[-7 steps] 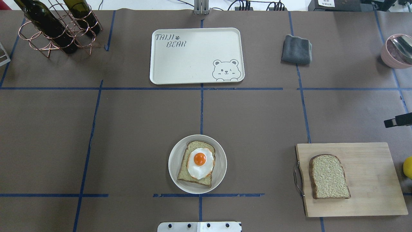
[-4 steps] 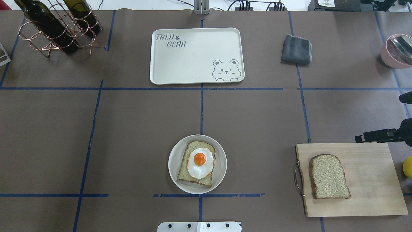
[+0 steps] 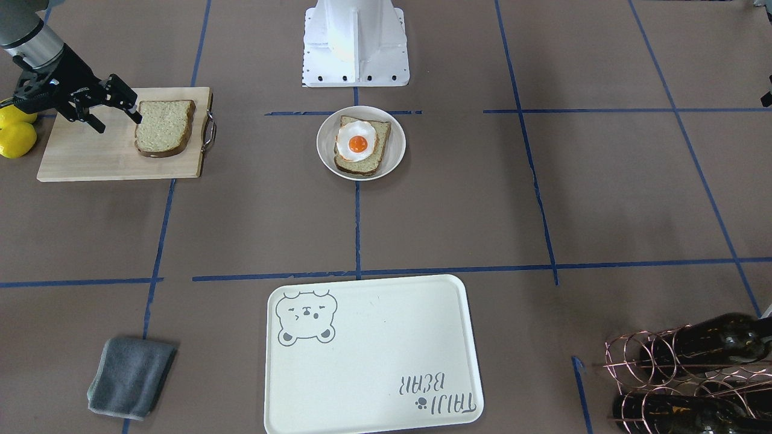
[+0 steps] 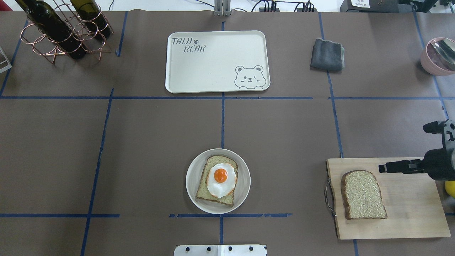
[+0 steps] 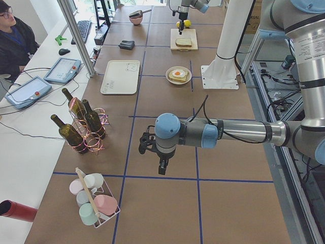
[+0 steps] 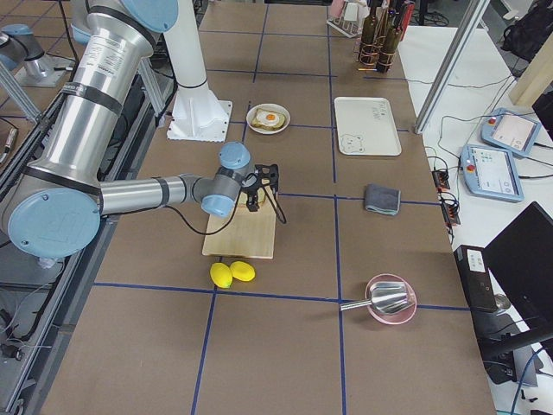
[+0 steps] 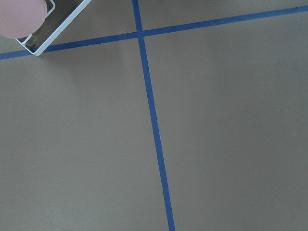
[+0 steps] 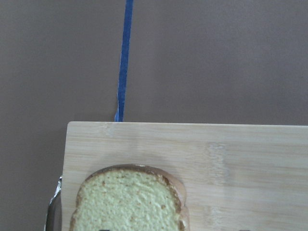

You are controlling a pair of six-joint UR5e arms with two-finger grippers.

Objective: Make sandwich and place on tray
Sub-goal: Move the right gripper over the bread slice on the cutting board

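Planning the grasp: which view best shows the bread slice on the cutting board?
Overhead exterior: the whole bread slice lies unobstructed on the cutting board. Front-facing shows it whole but smaller; the right wrist view crops it; the side views barely show it.

Surface: brown table [image 4: 142, 142] gridded with blue tape [image 4: 223, 121].
Far row: bottle rack [image 4: 60, 39], tray [image 4: 217, 60], grey cloth [image 4: 327, 54], pink bowl [image 4: 432, 65].
Near row: white plate [image 4: 191, 177], cutting board [image 4: 408, 199], lemons [image 3: 17, 138].

The overhead camera looks down from behind the robot; the front one faces its base [image 3: 356, 48]. 2 side cameras look along the table [image 5: 167, 203] from its ends. The right wrist camera, close above the bread slice [image 8: 127, 199] by the right gripper [image 3: 120, 123], shares it with overhead.
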